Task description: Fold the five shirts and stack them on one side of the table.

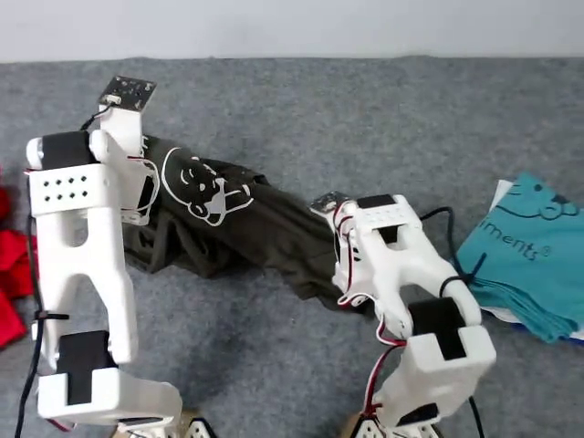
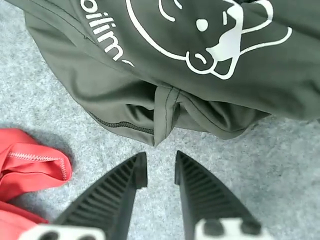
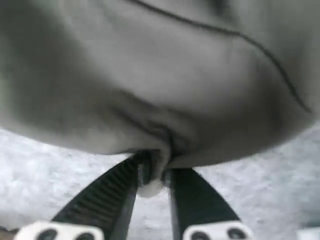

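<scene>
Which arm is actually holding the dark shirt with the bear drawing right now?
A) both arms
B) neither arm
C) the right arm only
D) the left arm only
C: the right arm's fingers pinch a fold of the dark shirt, while the left arm's fingers stand apart over the bare table, just short of the shirt's edge, holding nothing.

high: overhead, far | wrists: close, facing table (image 1: pixel 365 109) | shared: dark shirt (image 1: pixel 246 219)
</scene>
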